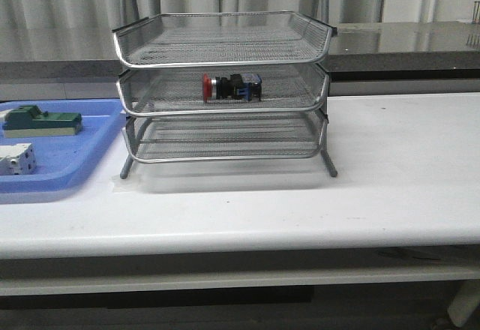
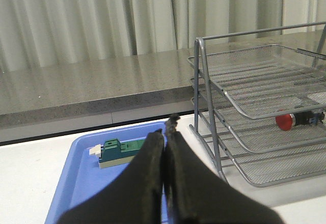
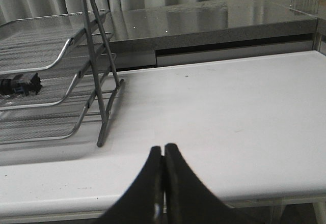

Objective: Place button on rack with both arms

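Here the white worktop (image 1: 405, 165) carries the wire rack (image 1: 223, 45), with the blue tray (image 1: 67, 169) just beside it. The button (image 1: 231, 88) lies on its side in the rack's middle tier. Both left fingers (image 2: 153, 152) and right fingers (image 3: 154, 165) are clenched, empty.

Shiny wire-mesh metal rack (image 1: 225, 52)
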Controlling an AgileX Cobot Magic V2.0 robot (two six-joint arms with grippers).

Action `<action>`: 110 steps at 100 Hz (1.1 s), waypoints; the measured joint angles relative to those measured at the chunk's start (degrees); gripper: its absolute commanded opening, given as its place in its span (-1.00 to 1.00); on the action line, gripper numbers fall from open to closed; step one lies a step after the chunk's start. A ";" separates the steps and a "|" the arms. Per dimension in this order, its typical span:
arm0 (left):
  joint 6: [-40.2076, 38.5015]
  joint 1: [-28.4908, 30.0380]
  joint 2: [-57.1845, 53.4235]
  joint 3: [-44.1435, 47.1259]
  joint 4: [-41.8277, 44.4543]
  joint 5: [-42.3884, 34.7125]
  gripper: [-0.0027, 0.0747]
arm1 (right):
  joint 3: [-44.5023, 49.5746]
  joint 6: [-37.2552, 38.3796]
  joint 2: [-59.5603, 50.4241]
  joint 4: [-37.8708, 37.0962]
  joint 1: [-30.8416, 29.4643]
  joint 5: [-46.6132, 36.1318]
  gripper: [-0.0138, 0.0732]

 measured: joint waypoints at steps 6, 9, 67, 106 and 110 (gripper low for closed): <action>0.00 0.00 0.00 0.00 0.00 0.00 -0.98 | 1.31 0.00 -0.09 -0.31 0.00 -1.48 -0.81; 0.00 0.00 0.00 0.00 0.00 0.00 -0.98 | 1.58 0.00 -0.09 -0.42 0.00 -1.90 -0.81; 0.00 0.00 0.00 0.00 0.00 0.00 -0.98 | 2.12 0.00 -0.09 -0.42 0.00 -3.96 -0.81; 0.00 0.00 0.00 0.00 0.00 0.00 -0.98 | 2.12 0.00 -0.09 -0.42 0.00 -3.96 -0.81; 0.00 0.00 0.00 0.00 0.00 0.00 -0.98 | 2.12 0.00 -0.09 -0.42 0.00 -3.96 -0.81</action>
